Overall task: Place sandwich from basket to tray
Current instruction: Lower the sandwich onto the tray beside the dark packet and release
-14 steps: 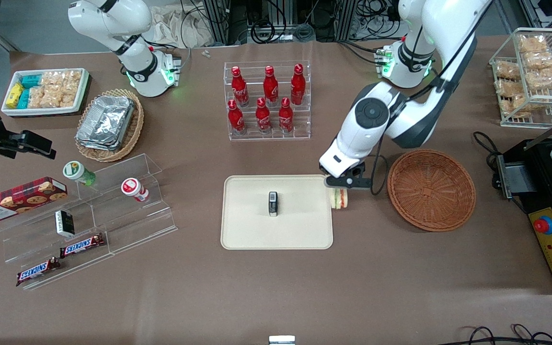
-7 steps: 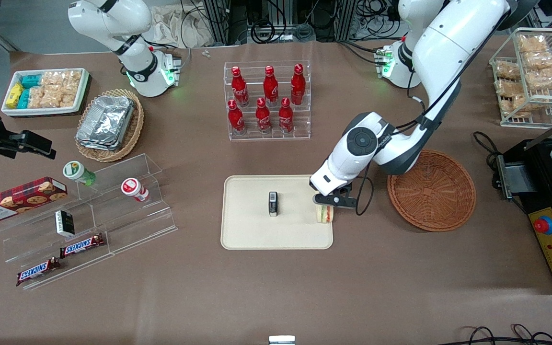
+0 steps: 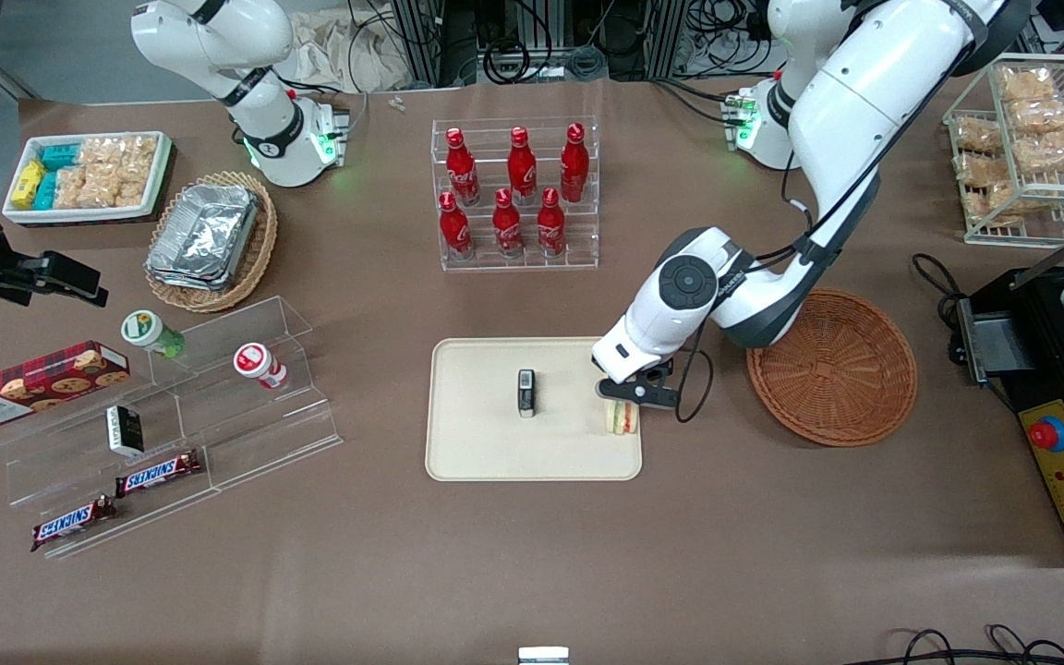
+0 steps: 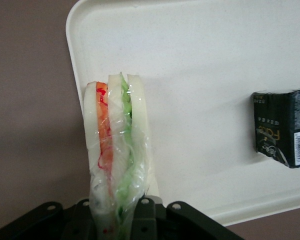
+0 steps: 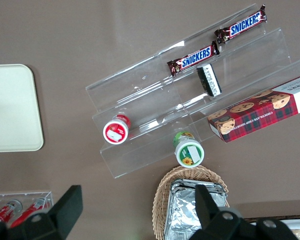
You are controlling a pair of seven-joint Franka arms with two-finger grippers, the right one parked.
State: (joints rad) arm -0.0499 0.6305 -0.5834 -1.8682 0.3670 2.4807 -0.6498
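Gripper [image 3: 625, 397] clamps the sandwich [image 3: 623, 417] over the tray [image 3: 486, 453] edge nearest the basket [image 3: 832, 366]. Wrist view alone shows the wrap, the filling layers, and a black box [image 4: 284, 127] on the tray.

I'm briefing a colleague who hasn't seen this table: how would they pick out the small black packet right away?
Find the flat cream-beige rectangular tray in front of the rack of red bottles. The small black packet sits near its middle. Its only neighbour there is the wrapped white-bread wedge sandwich, held by the left gripper over the tray's edge nearest the round reddish-brown wicker basket; the packet is dark and boxy.
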